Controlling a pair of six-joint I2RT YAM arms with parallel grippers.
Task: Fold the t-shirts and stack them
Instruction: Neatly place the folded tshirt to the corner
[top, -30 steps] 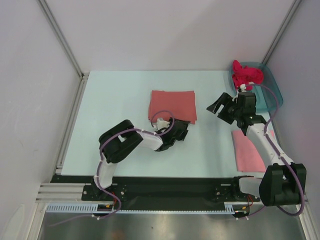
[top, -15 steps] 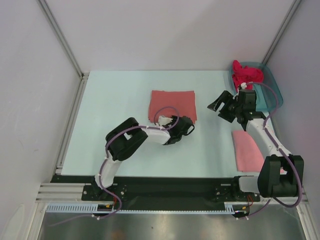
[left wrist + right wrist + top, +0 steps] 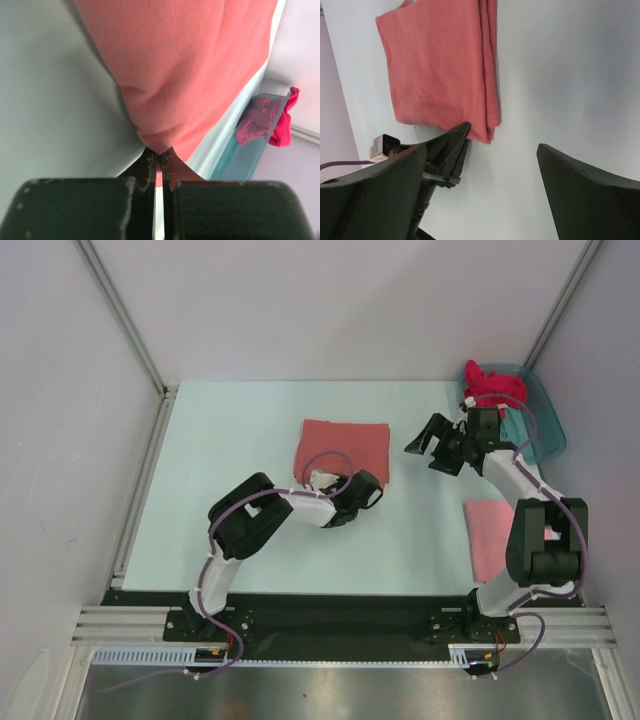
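My left gripper (image 3: 157, 159) is clenched, its 2 fingers pinching the near right corner of the salmon t-shirt (image 3: 190, 65). In the wrist view the cloth bunches into a small pucker right at the tips, with only a thin bite of the hem between them. The shirt lies folded into a flat rectangle in the middle of the tabletop (image 3: 230, 460), slightly towards the far edge.

I judge it light, soft and limp. It will not hold its shape if I lift by 1 corner: the layers will likely slide apart and the fold may open. The weave looks matte, so it should not slip easily, but this shallow pinch may have caught only the top layers. A deeper hold across all the folded layers at that corner would be safer, ideally with a 2nd hold at another corner.

My right gripper (image 3: 430, 445) hangs released and wide, holding nothing, above bare tabletop to the right of the salmon shirt. It is near the teal tub (image 3: 545, 435) in the far right corner. The magenta t-shirt (image 3: 490, 388) sits crumpled in that tub, partly over its rim. The lighter pink t-shirt (image 3: 490, 535) lies folded near the right edge, well apart from the salmon one, so I judge the stacking of the 3 unfinished.
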